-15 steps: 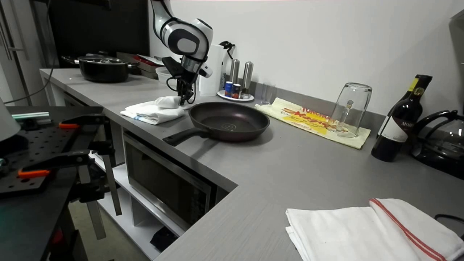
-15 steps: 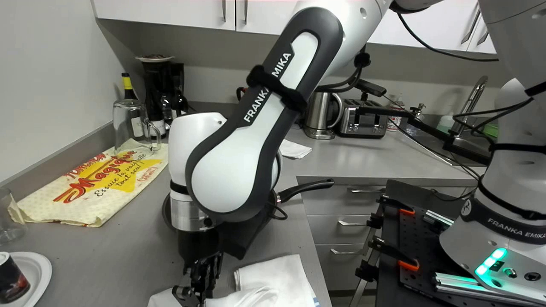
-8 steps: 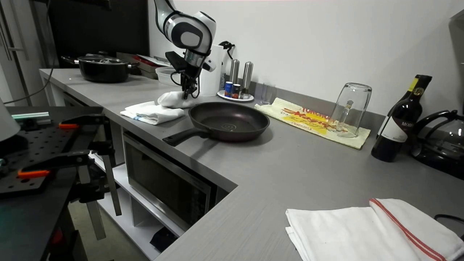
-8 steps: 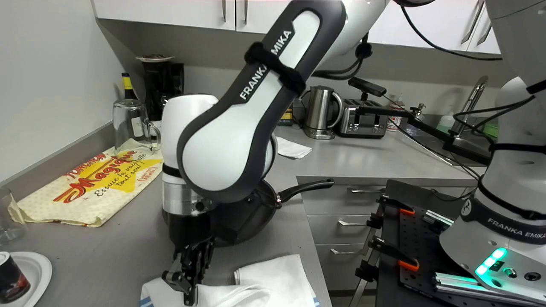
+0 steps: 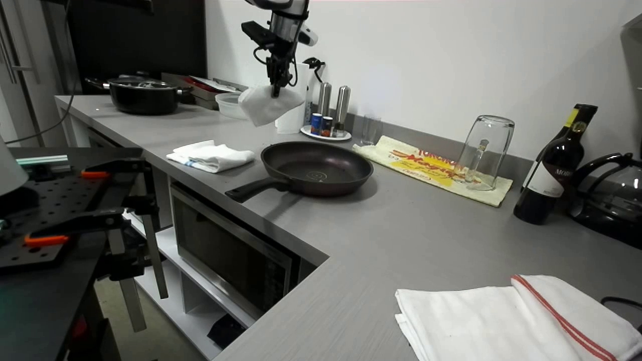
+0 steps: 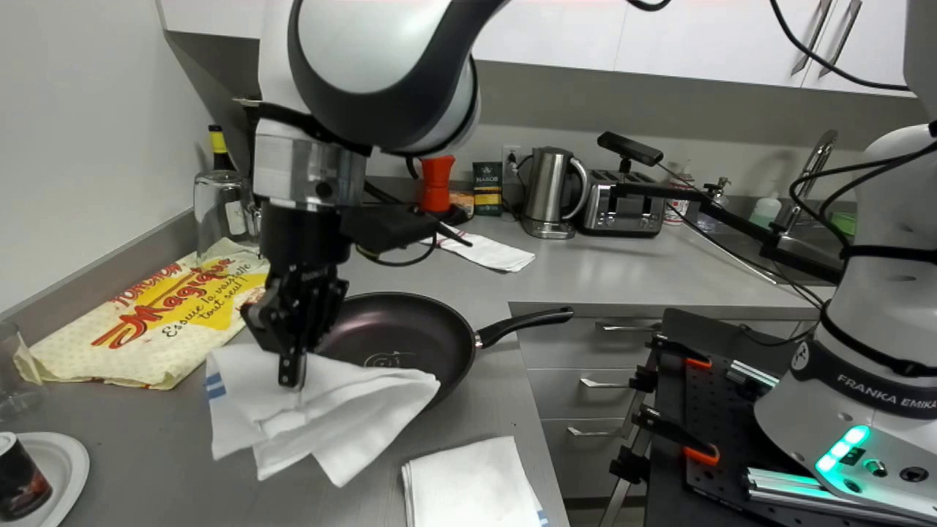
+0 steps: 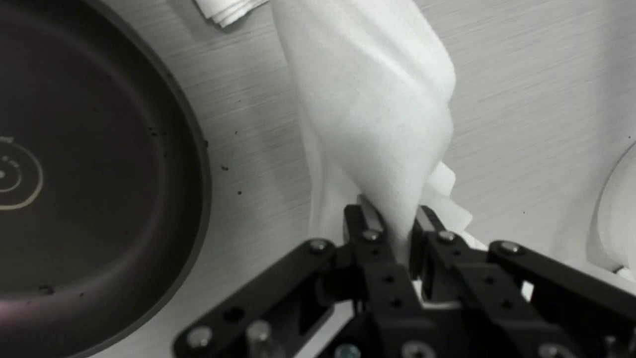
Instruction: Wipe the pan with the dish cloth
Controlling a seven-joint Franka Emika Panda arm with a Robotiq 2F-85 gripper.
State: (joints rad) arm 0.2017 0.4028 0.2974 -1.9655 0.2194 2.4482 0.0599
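Observation:
The dark frying pan (image 5: 326,176) sits upright on the grey counter, and its handle points to the counter's front edge. It also shows in an exterior view (image 6: 432,337) and at the left of the wrist view (image 7: 94,164). My gripper (image 5: 275,93) is shut on a white dish cloth (image 5: 265,108) with blue stripes. The cloth hangs in loose folds, off the counter and beside the pan. In an exterior view (image 6: 337,417) it covers part of the pan's rim. In the wrist view the cloth (image 7: 372,99) is pinched between the fingertips (image 7: 396,214).
A folded white cloth (image 5: 210,156) lies beside the pan. A red-striped cloth (image 5: 481,321) lies farther along. A yellow towel (image 5: 421,165) bears an upturned glass mug (image 5: 486,145). A paper plate (image 6: 73,468) with shakers, a paper roll (image 5: 291,118) and a bottle (image 5: 544,160) stand along the wall.
My gripper has risen from the counter and moved toward the pan, lifting the cloth clear of the folded cloth beneath. The cloth now hangs open below the fingers. The pan has not moved.

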